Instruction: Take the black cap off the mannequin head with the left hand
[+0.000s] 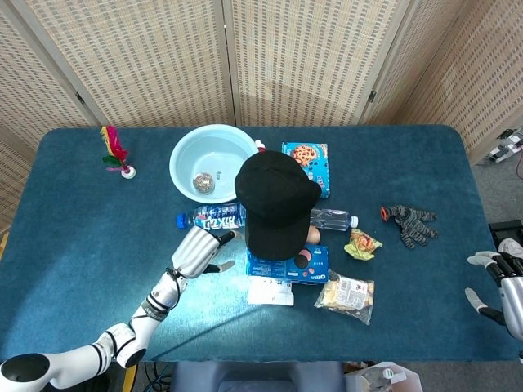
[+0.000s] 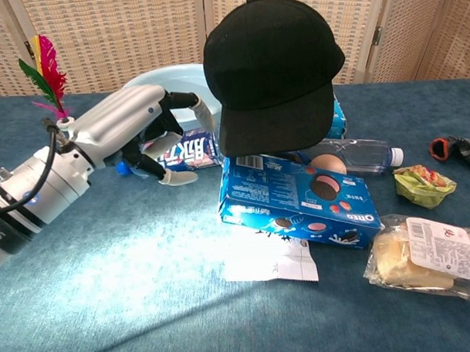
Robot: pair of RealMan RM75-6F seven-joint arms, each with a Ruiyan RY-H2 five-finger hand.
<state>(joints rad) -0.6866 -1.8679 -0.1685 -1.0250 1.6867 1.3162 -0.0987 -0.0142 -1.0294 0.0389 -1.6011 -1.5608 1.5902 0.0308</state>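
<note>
Approach stage. The black fabric baseball cap point(image 2: 271, 70) is shown seated on the mannequin head, of which only a flesh-coloured patch point(image 2: 327, 164) is visible under the brim, among packages at the middle of the blue-covered bench point(image 1: 82, 245). The silver left hand point(image 2: 137, 127) is held just left of the cap, above the clear water bottle with the blue label point(image 2: 176, 152); its fingers point(image 2: 188, 105) are spread and grasp nothing. The cap is not yet touched. The right hand point(image 1: 500, 282) is seen released at the bench's right edge. The next move is judged to call for a reach to the crown or brim, closure of the fingers, then a lift clear.
</note>
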